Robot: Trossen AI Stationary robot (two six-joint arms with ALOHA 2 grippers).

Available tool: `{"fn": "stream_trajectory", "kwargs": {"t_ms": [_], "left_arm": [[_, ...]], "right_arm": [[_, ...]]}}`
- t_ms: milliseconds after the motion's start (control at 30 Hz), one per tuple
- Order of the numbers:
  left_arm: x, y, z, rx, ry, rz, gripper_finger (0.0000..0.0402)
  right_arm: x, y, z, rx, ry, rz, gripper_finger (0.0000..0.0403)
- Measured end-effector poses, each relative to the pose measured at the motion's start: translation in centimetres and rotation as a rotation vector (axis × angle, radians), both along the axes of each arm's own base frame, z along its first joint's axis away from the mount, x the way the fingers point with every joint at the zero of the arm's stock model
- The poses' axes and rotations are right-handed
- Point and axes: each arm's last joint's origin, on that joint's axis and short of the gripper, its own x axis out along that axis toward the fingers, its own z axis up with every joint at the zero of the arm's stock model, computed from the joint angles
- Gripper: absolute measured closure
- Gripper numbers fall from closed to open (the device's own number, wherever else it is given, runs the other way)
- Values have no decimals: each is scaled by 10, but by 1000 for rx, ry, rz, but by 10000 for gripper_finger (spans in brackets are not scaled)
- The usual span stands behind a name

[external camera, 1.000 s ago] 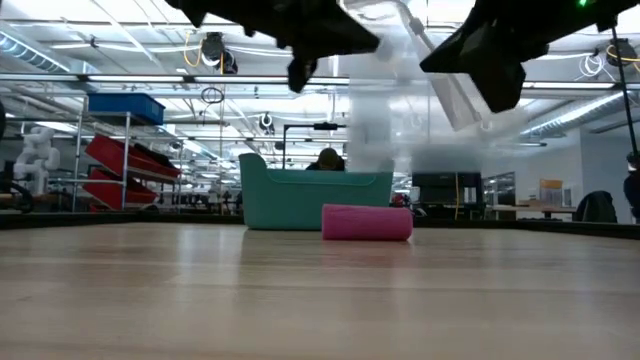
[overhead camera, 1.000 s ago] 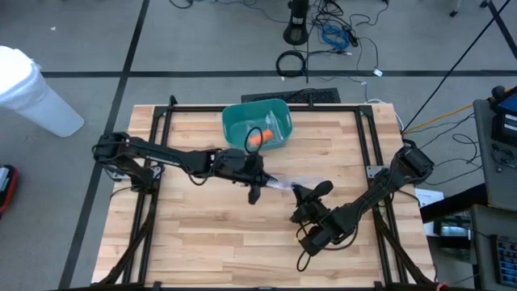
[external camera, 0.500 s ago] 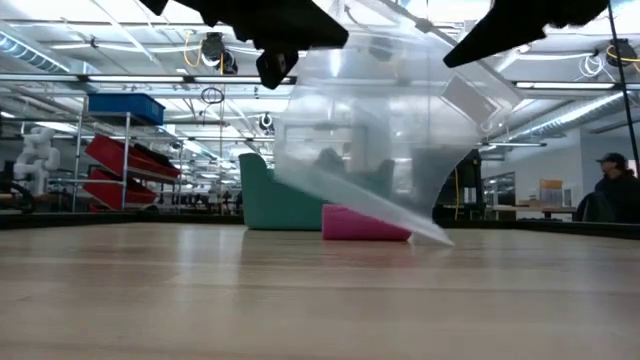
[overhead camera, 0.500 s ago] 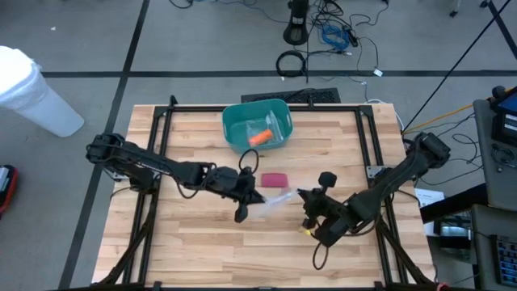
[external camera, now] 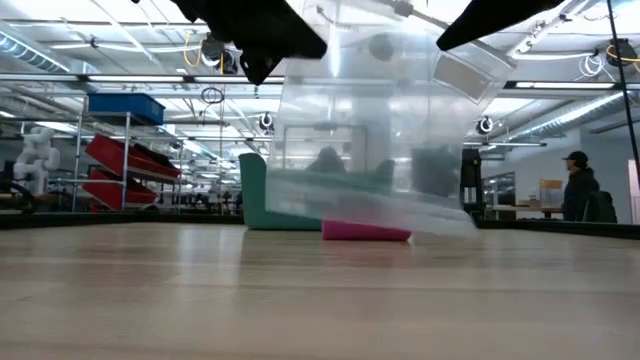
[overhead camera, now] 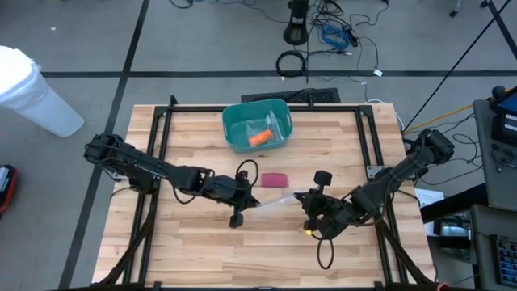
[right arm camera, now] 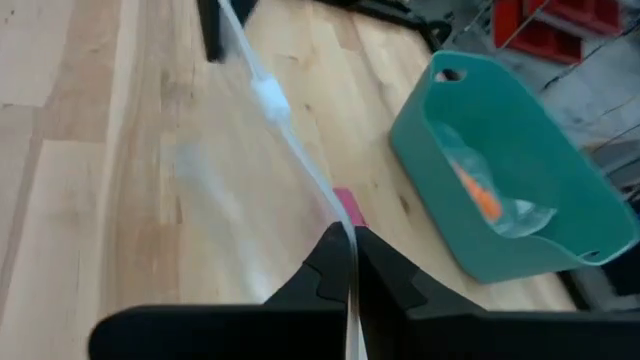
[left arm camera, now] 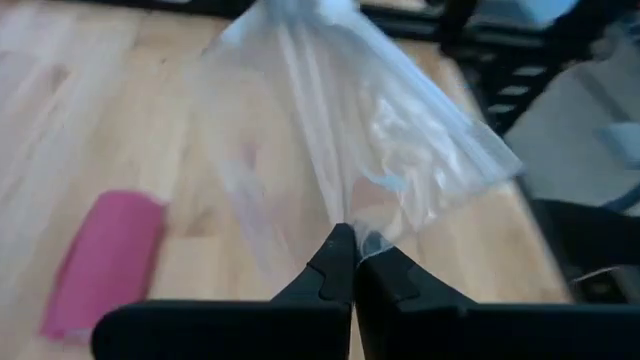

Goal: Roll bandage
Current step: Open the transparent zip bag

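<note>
A clear plastic bag (overhead camera: pixel 275 202) is stretched between my two grippers above the table's middle; it also shows in the low view (external camera: pixel 370 130). My left gripper (overhead camera: pixel 240 212) is shut on the bag's left end and my right gripper (overhead camera: pixel 311 213) on its right end. A pink bandage roll (overhead camera: pixel 275 179) lies on its side on the wood just beyond the bag, free of both grippers; it also shows in the low view (external camera: pixel 366 231) and the left wrist view (left arm camera: pixel 105 262). My left gripper pinches an edge of the clear bag (left arm camera: pixel 362 232) between its two shut fingers. The film fans out away from the fingertips, lifted off the wood. My right gripper pinches the bag's thin top strip (right arm camera: pixel 340 222) between its two shut fingers. The strip runs taut from the fingertips toward the left gripper, and the bag hangs below it (external camera: pixel 360 205).
A teal bin (overhead camera: pixel 257 124) stands at the table's far middle, holding an orange thing and a clear wrapper; it shows in the right wrist view (right arm camera: pixel 500 170). A black frame (overhead camera: pixel 161 121) runs round the table. A person (external camera: pixel 580 190) is in the room behind.
Both grippers have gone toward the table's near edge with the bag, the left one also a little left, baring the pink roll that lay under them. The bag has come lower and spread wider; its bottom, tilted half a second ago, now hangs closer to level.
</note>
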Motion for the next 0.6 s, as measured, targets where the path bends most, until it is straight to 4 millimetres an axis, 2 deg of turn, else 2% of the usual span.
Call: {"fn": "stream_trajectory", "kwargs": {"t_ms": [100, 200, 333, 500, 600], "left_arm": [[1, 5, -1, 37, 0, 16, 386], [2, 4, 2, 32, -34, -17, 354], [2, 4, 1, 56, -31, -15, 289], [-2, 10, -7, 127, 55, 127, 198], [-4, 12, -9, 114, 91, 170, 157]], "right_arm": [[2, -2, 0, 24, 11, 8, 403], [4, -4, 0, 35, 9, -2, 403], [6, -6, -1, 59, 15, 1, 403], [7, -7, -1, 65, 12, -4, 403], [8, -6, -3, 62, 16, -5, 403]]}}
